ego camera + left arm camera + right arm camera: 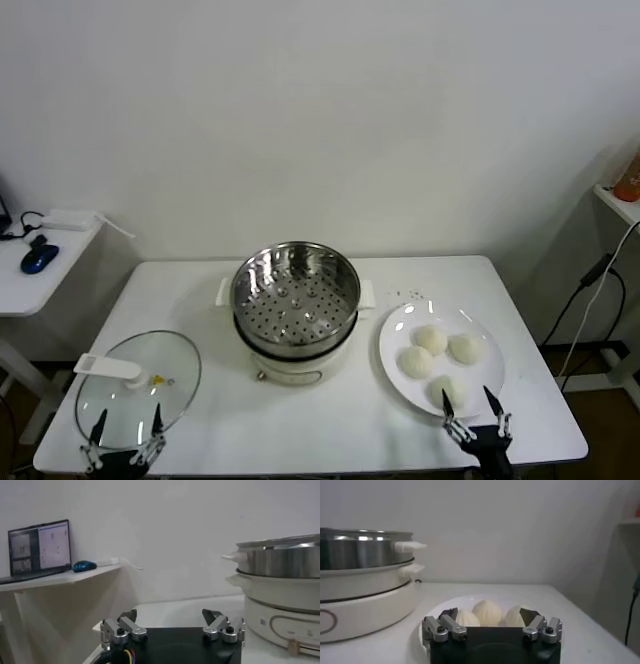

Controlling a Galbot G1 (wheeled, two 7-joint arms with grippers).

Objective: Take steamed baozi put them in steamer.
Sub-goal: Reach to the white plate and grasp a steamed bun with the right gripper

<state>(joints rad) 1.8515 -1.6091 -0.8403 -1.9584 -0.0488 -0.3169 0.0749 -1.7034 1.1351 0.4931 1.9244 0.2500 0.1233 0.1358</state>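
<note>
Several cream-white baozi (431,340) lie on a flat white plate (392,345) at the table's right. Three of them show in the right wrist view (487,612). The steamer (295,290), a shiny steel pot with a perforated floor on a white base, stands empty at the table's middle; it also shows in the right wrist view (365,555) and the left wrist view (280,560). My right gripper (472,410) is open and empty at the front edge, just before the plate. My left gripper (125,432) is open and empty at the front left, by the glass lid.
A glass lid (150,385) with a white handle lies flat at the table's front left. A side desk at the far left carries a blue mouse (38,259) and a laptop (39,547). Cables hang past the table's right edge.
</note>
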